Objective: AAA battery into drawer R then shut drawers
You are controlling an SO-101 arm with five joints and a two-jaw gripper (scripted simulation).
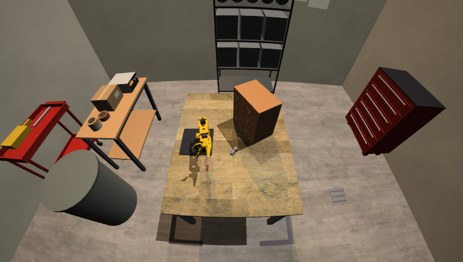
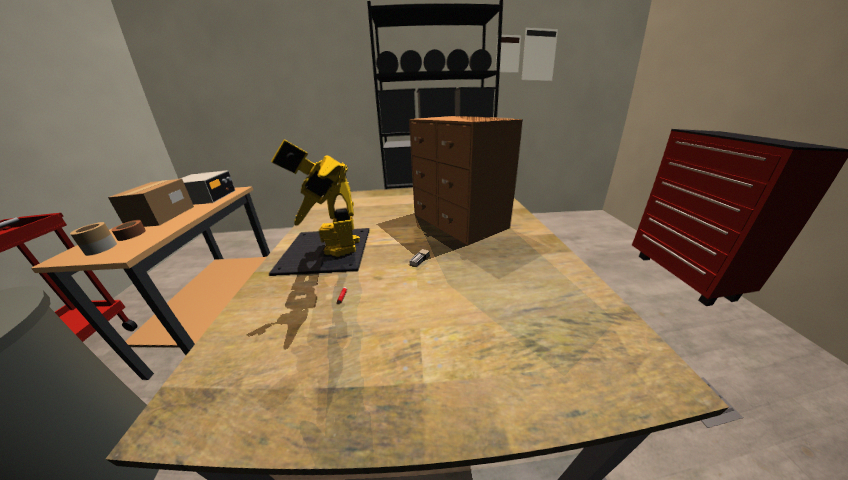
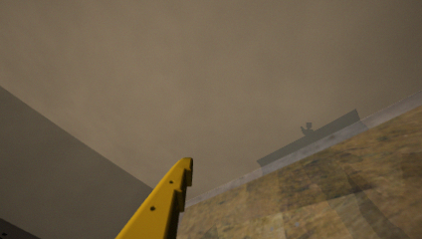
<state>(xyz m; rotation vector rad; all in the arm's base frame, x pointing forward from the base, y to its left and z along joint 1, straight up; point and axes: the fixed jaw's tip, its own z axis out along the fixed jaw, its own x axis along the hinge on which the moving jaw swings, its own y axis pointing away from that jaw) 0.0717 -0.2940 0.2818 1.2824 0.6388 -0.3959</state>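
Observation:
A small red cylinder [image 1: 207, 167] lies on the table in front of the arm's black base plate [image 1: 196, 141]; it also shows in the exterior view [image 2: 341, 294]. I take it for the AAA battery, though it is too small to be sure. The brown chest [image 1: 256, 110] stands upright at the back right of the table, with two columns of three drawers [image 2: 440, 172], all shut. I cannot read the drawer marks. My gripper [image 2: 300, 214] is held up over the base plate, open and empty, well apart from both. The wrist view shows only one yellow finger [image 3: 166, 204], the table and a wall.
A small grey block [image 1: 233, 151] [image 2: 418, 257] lies on the table between the arm and the chest. Off the table are a side bench with boxes and tape rolls [image 1: 113, 107], a shelf rack [image 1: 250, 42] behind and a red cabinet [image 1: 390, 110] at the right.

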